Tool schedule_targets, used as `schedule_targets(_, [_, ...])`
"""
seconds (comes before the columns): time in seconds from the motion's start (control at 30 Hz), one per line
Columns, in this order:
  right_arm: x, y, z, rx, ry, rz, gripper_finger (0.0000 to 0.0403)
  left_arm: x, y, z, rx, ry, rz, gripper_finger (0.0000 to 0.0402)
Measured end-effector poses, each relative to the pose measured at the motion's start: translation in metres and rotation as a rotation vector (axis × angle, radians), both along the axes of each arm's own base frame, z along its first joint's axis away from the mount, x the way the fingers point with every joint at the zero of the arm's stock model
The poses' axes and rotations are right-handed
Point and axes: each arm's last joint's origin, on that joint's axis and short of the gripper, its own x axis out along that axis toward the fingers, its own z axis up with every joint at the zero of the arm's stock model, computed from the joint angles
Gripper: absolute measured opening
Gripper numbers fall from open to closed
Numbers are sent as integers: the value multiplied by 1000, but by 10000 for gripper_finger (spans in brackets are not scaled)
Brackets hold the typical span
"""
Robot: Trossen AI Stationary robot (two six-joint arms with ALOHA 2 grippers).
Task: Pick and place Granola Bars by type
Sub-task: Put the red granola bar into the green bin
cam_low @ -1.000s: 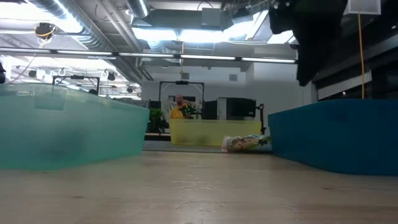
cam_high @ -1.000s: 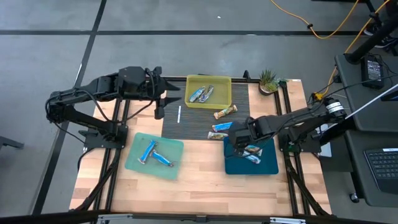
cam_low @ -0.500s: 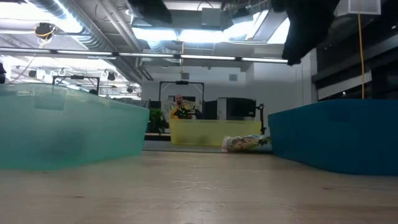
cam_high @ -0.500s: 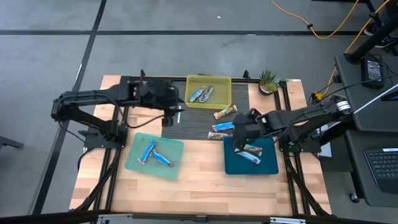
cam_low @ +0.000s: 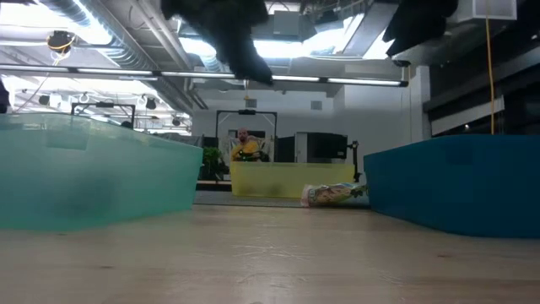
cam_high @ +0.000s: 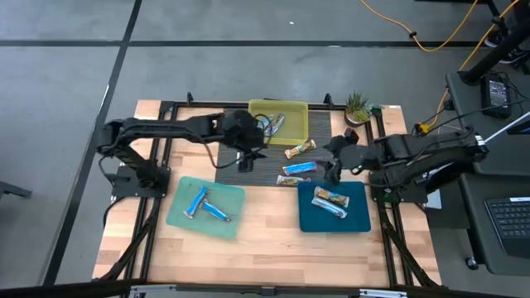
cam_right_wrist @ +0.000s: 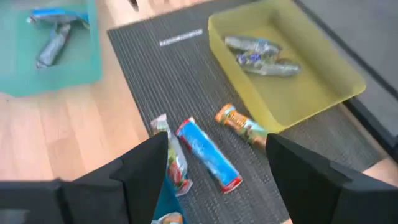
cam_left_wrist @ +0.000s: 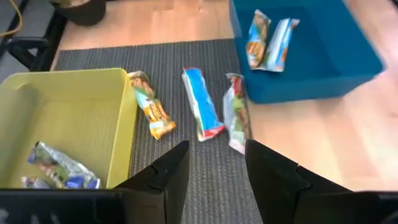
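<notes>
Three granola bars lie flat on the dark ribbed mat [cam_high: 248,170]: a tan one [cam_high: 300,149], a blue one [cam_high: 298,169] and a pale red-green one [cam_high: 291,180]. In the left wrist view they are the tan bar [cam_left_wrist: 152,112], the blue bar [cam_left_wrist: 202,112] and the pale bar [cam_left_wrist: 236,112]. My left gripper [cam_high: 245,163] [cam_left_wrist: 217,168] hovers open over the mat, left of them. My right gripper [cam_high: 334,170] [cam_right_wrist: 217,180] hovers open to their right. Silvery bars [cam_high: 269,124] lie in the yellow tray [cam_high: 294,106], blue bars [cam_high: 203,204] in the pale teal tray [cam_high: 178,217], a tan bar and a pale blue one in the dark blue tray [cam_high: 360,222].
A thin white stick [cam_high: 238,151] lies on the mat's left part. A small potted plant [cam_high: 357,106] stands at the far right corner. The black frame rails [cam_high: 161,149] run along both table sides. Bare wood lies near the front edge [cam_high: 265,248].
My left arm has swung from the table's left side toward the right and slightly nearer, so its gripper now hangs over the mat. My right gripper has drawn away from above the dark blue tray toward the far edge and a little right, leaving both bars there uncovered.
</notes>
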Motion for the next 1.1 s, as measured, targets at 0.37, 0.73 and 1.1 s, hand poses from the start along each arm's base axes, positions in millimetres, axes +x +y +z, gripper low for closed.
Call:
schedule_targets(0.37, [-18,-8,14,-51,-45,51,272,44,3,-77,-19,134,-22,167])
schedule_targets(0.73, [-18,-7,14,-83,-16,126,272,67,-20,-118,-35,156,-76,242])
schedule_targets(1.1, [-18,-7,14,-73,-16,132,272,87,-26,-143,-22,114,-95,252])
